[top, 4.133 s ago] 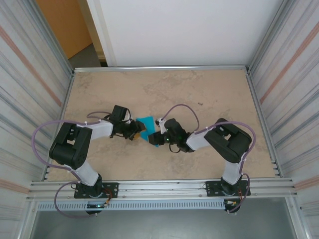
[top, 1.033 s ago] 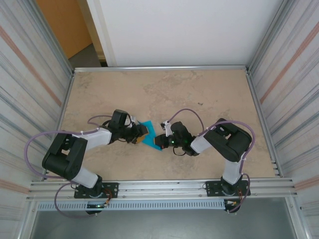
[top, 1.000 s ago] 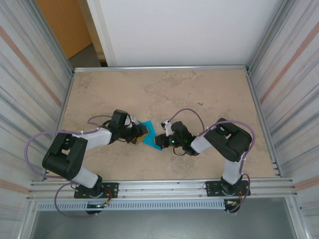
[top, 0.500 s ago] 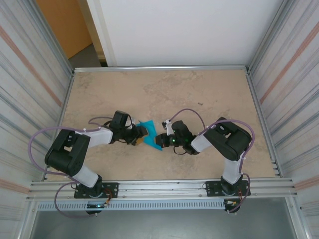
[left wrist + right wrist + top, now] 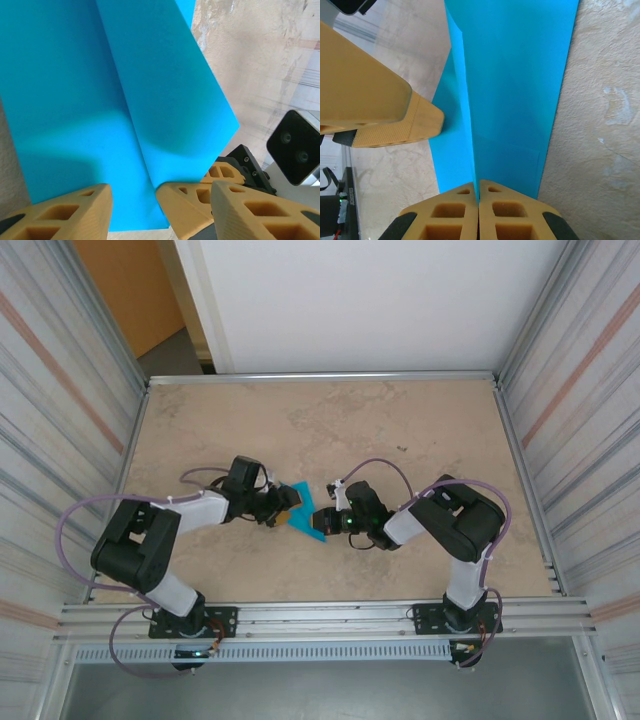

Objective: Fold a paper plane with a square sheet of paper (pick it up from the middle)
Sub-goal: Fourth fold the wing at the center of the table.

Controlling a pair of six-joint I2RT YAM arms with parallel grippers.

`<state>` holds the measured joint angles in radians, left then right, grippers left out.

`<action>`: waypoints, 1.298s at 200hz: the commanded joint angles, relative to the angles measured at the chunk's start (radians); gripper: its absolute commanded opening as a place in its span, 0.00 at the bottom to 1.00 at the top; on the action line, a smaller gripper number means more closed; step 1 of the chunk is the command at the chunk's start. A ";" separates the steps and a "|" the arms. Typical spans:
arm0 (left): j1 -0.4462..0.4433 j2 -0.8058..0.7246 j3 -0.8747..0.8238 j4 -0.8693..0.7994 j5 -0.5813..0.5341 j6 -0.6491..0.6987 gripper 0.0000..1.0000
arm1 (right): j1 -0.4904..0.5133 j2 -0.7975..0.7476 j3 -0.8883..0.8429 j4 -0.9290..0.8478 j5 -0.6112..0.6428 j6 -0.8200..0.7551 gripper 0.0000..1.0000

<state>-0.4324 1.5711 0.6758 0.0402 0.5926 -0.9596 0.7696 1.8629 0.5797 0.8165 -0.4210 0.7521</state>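
Enclosed tabletop, evenly lit.
Beige, mottled stone look; corrugated metal walls on both sides, white panel behind, orange surface far left.

Overhead camera looks down; close wrist cameras share paper.

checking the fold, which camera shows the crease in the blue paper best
Left wrist: the blue paper lies close, its crease running top to bottom. Right wrist shows a folded edge meeting the shut right gripper. Top view gives a small blue patch.
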 commanded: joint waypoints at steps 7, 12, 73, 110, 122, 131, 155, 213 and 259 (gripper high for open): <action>-0.015 0.020 0.054 -0.098 -0.051 0.036 0.56 | -0.009 0.027 0.008 -0.041 -0.014 0.024 0.07; -0.019 0.023 0.062 -0.115 -0.058 0.042 0.57 | -0.010 0.028 0.009 -0.042 -0.014 0.025 0.07; -0.054 0.064 0.126 -0.253 -0.156 0.051 0.60 | -0.010 0.015 -0.005 -0.038 0.010 0.035 0.11; -0.060 0.084 0.155 -0.320 -0.199 0.043 0.61 | -0.009 -0.007 -0.010 -0.051 0.020 0.033 0.13; -0.060 0.098 0.162 -0.326 -0.194 0.044 0.61 | -0.007 -0.008 -0.007 -0.056 0.017 0.032 0.13; -0.063 0.107 0.162 -0.323 -0.188 0.041 0.61 | -0.010 -0.008 -0.007 -0.059 0.015 0.033 0.13; -0.066 0.103 0.153 -0.290 -0.169 0.042 0.61 | -0.009 -0.004 -0.005 -0.062 0.013 0.037 0.11; -0.065 0.021 0.094 -0.139 -0.133 0.081 0.76 | -0.009 0.019 0.013 -0.069 -0.012 0.042 0.09; -0.066 0.065 0.120 -0.232 -0.156 0.088 0.76 | -0.011 0.022 0.021 -0.080 -0.025 0.047 0.09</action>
<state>-0.4931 1.6211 0.7887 -0.1257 0.4541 -0.8928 0.7650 1.8641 0.5896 0.8005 -0.4381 0.7784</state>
